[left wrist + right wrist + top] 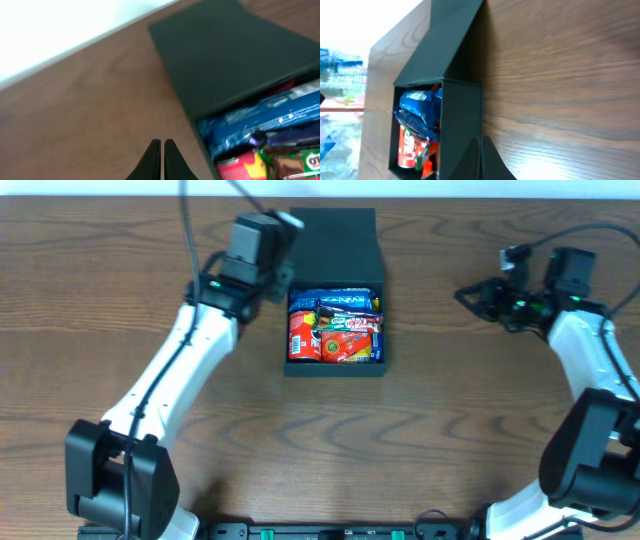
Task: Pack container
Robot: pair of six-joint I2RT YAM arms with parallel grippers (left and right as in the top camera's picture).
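Container (335,369) sits mid-tabletop (450,420), open and packed with red, blue and green snack packets (335,330); its flap lid (335,242) is folded back toward the far side. Right hand (481,162) is closed, fingers together, gripping nothing, well to the right of the container and pointed toward it. Left hand (162,159) is likewise closed and empty, over bare wood just left of the container's far-left corner, beside the lid.
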